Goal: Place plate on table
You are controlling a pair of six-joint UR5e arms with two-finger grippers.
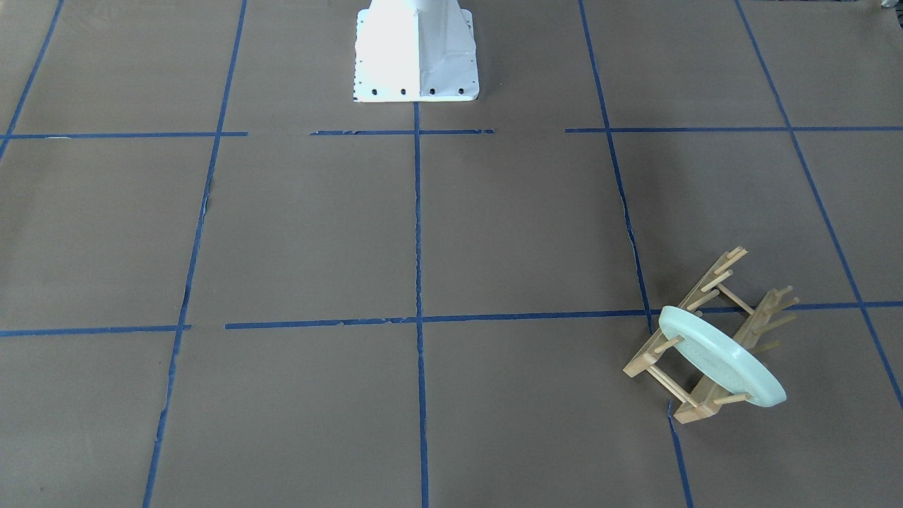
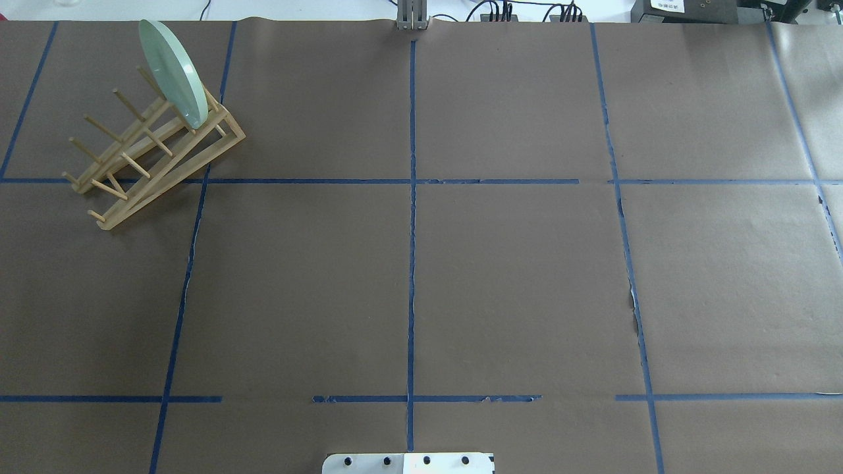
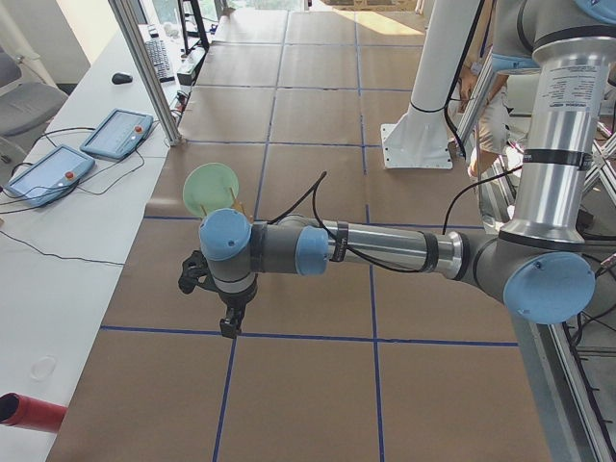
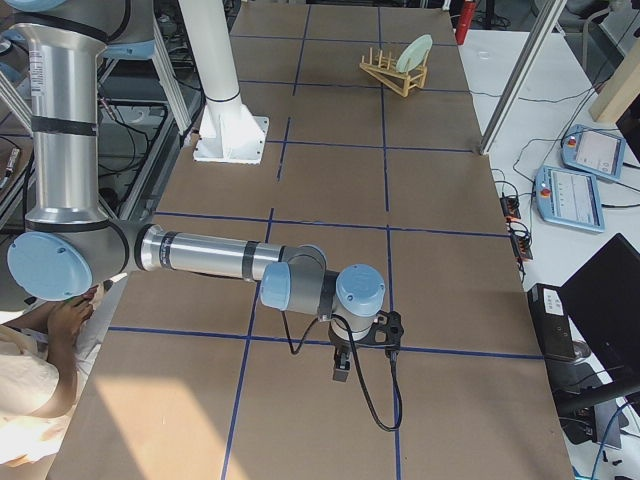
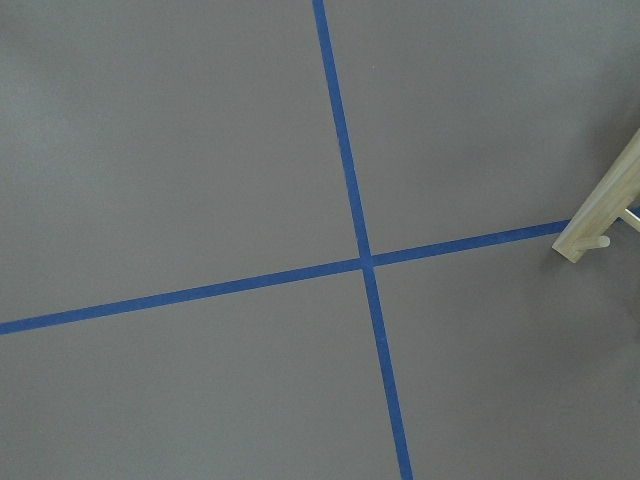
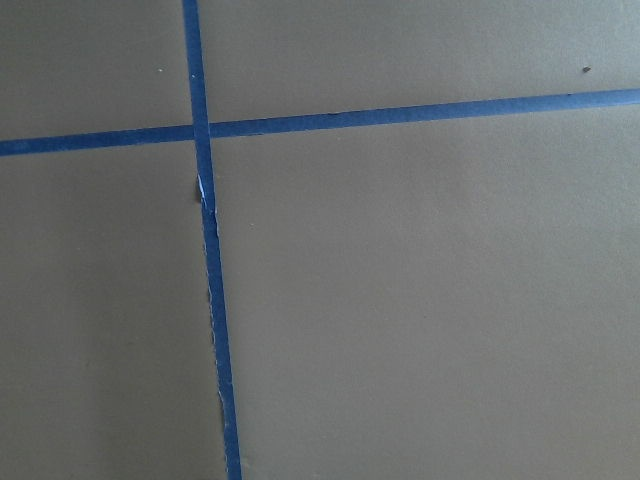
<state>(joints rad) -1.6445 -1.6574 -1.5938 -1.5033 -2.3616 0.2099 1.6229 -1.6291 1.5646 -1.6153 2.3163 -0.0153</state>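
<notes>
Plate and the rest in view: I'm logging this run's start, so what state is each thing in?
plate: upright on edge in the rack, not yet on the table.
rack: standing on the table, holding only the plate.
table: paper-covered, no plate lying on it.
left gripper: above the table near the rack; open or shut cannot be told.
right gripper: above the table, far from the plate; open or shut cannot be told.
</notes>
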